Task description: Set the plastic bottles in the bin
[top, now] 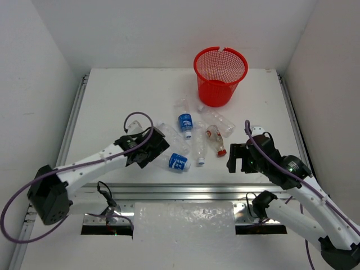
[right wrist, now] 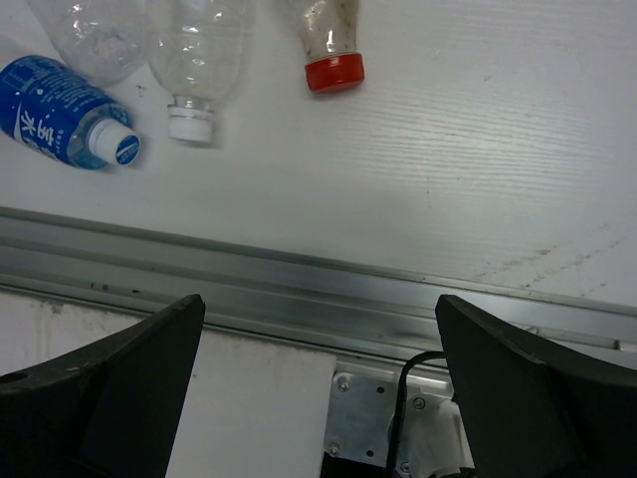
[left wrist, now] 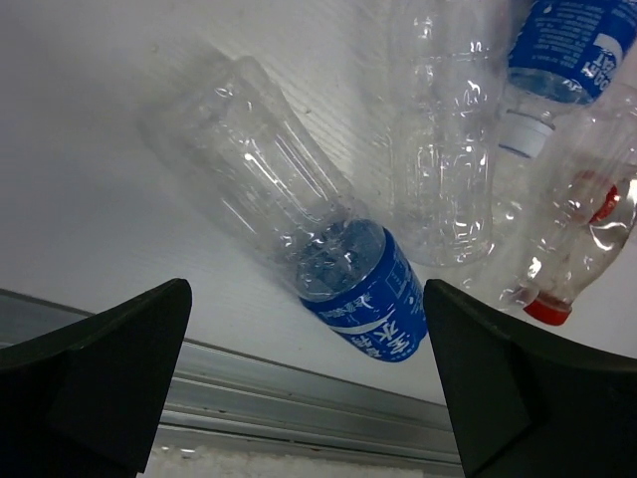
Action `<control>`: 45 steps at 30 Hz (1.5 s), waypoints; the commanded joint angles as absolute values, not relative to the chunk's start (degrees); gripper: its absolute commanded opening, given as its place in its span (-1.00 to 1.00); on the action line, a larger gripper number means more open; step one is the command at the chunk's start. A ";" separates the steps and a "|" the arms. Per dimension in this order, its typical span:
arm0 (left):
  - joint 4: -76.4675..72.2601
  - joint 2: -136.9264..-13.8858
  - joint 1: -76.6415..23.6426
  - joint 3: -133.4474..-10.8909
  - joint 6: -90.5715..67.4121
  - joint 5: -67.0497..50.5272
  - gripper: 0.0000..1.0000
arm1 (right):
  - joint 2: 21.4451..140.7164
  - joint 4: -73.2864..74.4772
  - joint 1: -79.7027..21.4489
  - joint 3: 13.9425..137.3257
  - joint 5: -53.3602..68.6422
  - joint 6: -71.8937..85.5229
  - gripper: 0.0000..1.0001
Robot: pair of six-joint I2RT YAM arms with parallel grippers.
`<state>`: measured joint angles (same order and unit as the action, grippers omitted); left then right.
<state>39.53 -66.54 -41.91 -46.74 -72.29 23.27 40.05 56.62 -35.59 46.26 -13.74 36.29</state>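
1. The white table [top: 112, 101] carries everything. A metal rail [top: 185, 191] runs along its near edge, in front of the arm bases.
2. The bin [top: 220, 73] stands upright at the far side, a little right of centre, with its mouth up so that a bottle can be dropped in from above. I see no bottle inside it, so I judge the task has hardly begun.
3. The left gripper [left wrist: 305, 289] hangs low over the near-left end of the group. Its jaws are spread wide and hold nothing. It looks lined up for a first pick.
4. The right gripper [right wrist: 320, 299] hovers at the near-right side, also spread wide and with nothing in it. Below it are only bare table and the rail, and the bottles lie beyond its fingers.
5. The plastic bottles [top: 198, 149] lie on their sides in a loose group in the middle of the table, between the grippers and the bin. Some touch or overlap.
6. The blue-labelled bottle [left wrist: 368, 299] lies just under the gap of the left gripper, at a slant to the jaws. It is round, light and thin, so I think it may roll or crush when squeezed.
7. The red-capped bottle [top: 215, 140] is the nearest one to the right gripper, with its cap pointing toward the rail
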 commanded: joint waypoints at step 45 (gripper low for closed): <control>-20.12 -46.40 -44.56 -30.24 -51.50 -5.97 -1.00 | 65.65 -2.02 -43.94 47.90 30.85 42.45 0.98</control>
